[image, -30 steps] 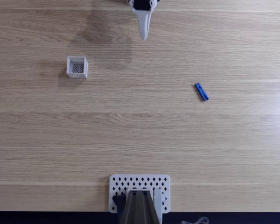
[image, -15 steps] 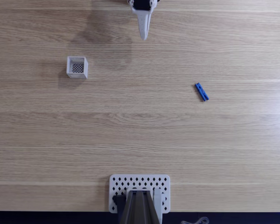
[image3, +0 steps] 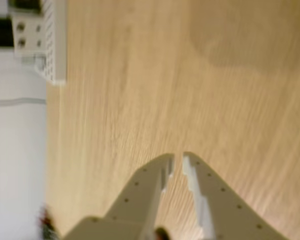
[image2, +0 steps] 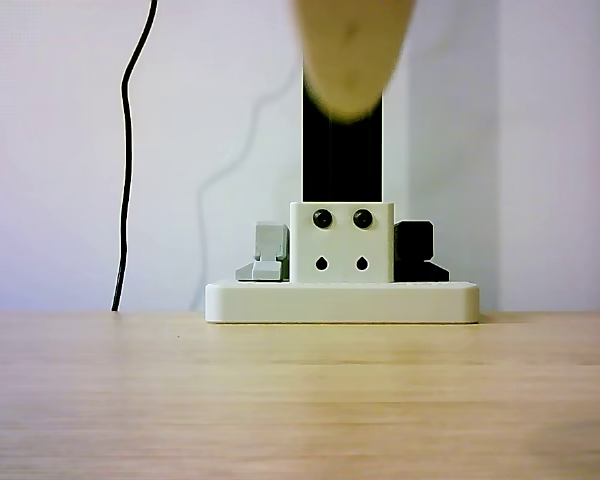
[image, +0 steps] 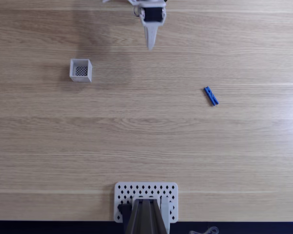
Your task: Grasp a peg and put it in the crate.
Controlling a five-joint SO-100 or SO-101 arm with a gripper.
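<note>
In the fixed view the blue peg (image: 211,96) lies flat and slanted on the wooden table, right of centre. The small white crate (image: 80,70) with its dark mesh bottom stands at the left, with nothing in it. My gripper (image: 150,46) points down into the picture from the top edge, between the two and far from both. The wrist view shows its white fingers (image3: 155,177) almost touching at the tips (image3: 177,161), with nothing between them and bare wood beyond.
A white perforated plate (image: 146,194) carrying a grey mount sits at the near table edge; it appears in the other view (image2: 340,301) and in the wrist view (image3: 56,45). A black cable (image2: 126,150) hangs by the wall.
The gripper has come a little further into the fixed view from the top edge, and its shadow on the table has faded. Peg and crate have not moved.
</note>
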